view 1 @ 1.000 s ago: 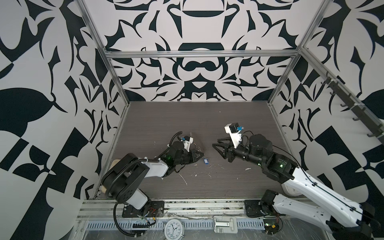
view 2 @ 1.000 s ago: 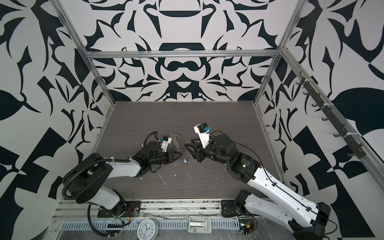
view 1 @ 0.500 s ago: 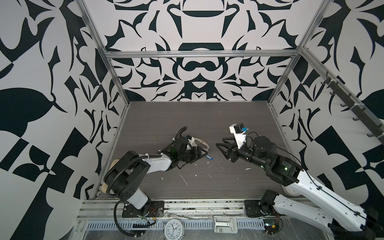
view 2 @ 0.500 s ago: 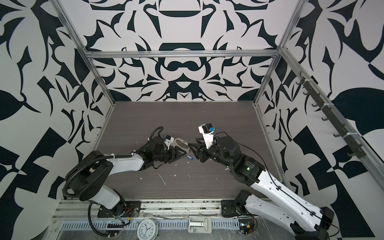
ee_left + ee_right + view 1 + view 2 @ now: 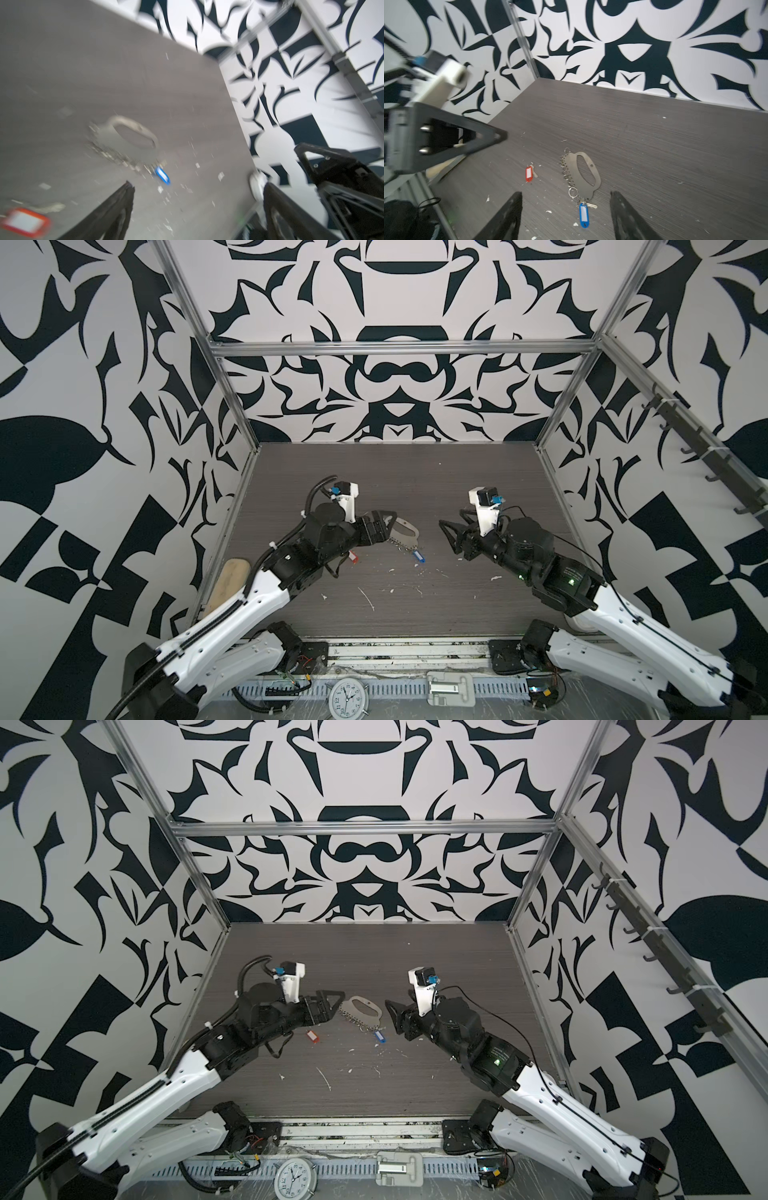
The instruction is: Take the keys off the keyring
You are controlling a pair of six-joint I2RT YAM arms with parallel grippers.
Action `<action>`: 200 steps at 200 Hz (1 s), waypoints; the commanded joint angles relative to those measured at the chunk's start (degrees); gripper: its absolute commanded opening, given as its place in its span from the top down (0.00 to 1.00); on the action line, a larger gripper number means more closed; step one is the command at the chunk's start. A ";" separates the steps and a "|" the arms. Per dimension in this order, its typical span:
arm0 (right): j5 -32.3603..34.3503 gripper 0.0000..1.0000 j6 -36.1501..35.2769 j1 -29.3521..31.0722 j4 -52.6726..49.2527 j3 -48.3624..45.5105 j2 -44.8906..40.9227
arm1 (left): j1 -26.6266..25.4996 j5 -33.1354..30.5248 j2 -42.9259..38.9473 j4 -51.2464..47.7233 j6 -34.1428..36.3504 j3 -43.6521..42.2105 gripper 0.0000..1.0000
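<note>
Right wrist view: keyring (image 5: 588,174) mid-table, between left end effector (image 5: 336,1006) and right end effector (image 5: 565,193), both spread.

blurry keyring (image 5: 124,150) (left wrist view)

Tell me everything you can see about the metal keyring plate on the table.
The keyring is a flat, pale silvery half-moon plate, metal by its look, with an oblong handle slot, a small round hole and a row of little rings along its curved edge. It lies flat on the dark table, gripped by nothing. The blue-tagged key seems hooked on at one end.
</note>
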 commanded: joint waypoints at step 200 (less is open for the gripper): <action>22.82 0.01 -5.67 -7.32 17.06 -10.96 -2.58 | 41.07 -28.20 35.06 50.97 32.53 -18.83 0.01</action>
